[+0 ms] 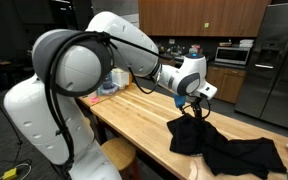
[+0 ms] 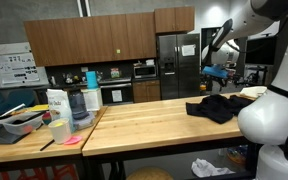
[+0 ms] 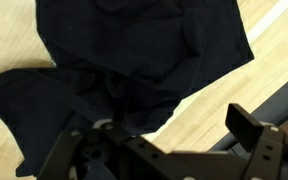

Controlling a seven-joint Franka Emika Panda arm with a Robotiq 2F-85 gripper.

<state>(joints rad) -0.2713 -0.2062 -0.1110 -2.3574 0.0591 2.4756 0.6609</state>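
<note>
Your gripper point(image 3: 160, 140) is spread wide. In the wrist view one finger point(image 3: 72, 152) sits low on one side and its mate is out toward the table edge, with nothing pinched between them. It hangs right over the black cloth point(image 3: 134, 60), well above it. In an exterior view the gripper point(image 1: 196, 106) looks to be above a raised fold, but black on black, so the gap is hard to see.

The cloth point(image 2: 216, 108) lies on the wooden table point(image 1: 134, 115), rumpled and partly spread with flaps going different ways, near the table's edge. It is well apart from the clutter at the other end: a bin point(image 2: 19, 122), a carton point(image 2: 56, 100) and a cup point(image 2: 59, 131). A fridge point(image 2: 174, 62) and a microwave point(image 2: 144, 70) stand behind, not in play.

Progress, as a judgement: early.
- Done so far: the gripper is lined up above the cloth with the jaws apart.
- Not done: no grip on the fabric. The cloth is neither lifted nor smoothed, and no part of it shows a neat fold. All of it rests on the wood apart from that one raised fold under the fingers.
- Left: closing on the cloth and all handling after that, so nearly the whole job.

The cloth is soft and layered, so which layer lies between the fingers is not clear from these views
</note>
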